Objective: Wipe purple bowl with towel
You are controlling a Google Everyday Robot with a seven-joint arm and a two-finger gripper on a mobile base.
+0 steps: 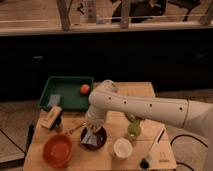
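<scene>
I am reaching in from the right edge of the frame, my white arm (145, 107) lying across the middle of the wooden table (145, 90) and bending down toward the lower centre. My gripper (93, 129) is hanging at the end of it, pointing down over the left side of the purple bowl (103, 140), which is sitting low in the frame, just left of centre. A pale bluish towel (89, 140) is lying in that bowl, right under my gripper and seemingly touching it; whether I am clamping the towel or standing apart from it, I cannot tell. An orange bowl (57, 150) is sitting in the lower left, just beside the purple one. A white cup (122, 148) is standing just right of the purple bowl, and a green cup-like thing (133, 129) is showing above it, partly behind my arm. A pen-like stick (154, 145) with a dark end is lying at a slant in the lower right. A green tray (67, 95) is taking up the upper left of the table, holding an orange ball (85, 89) at its right side and a grey-blue sponge (54, 100) at its lower left. A tan block (51, 118) is lying just below the tray.
</scene>
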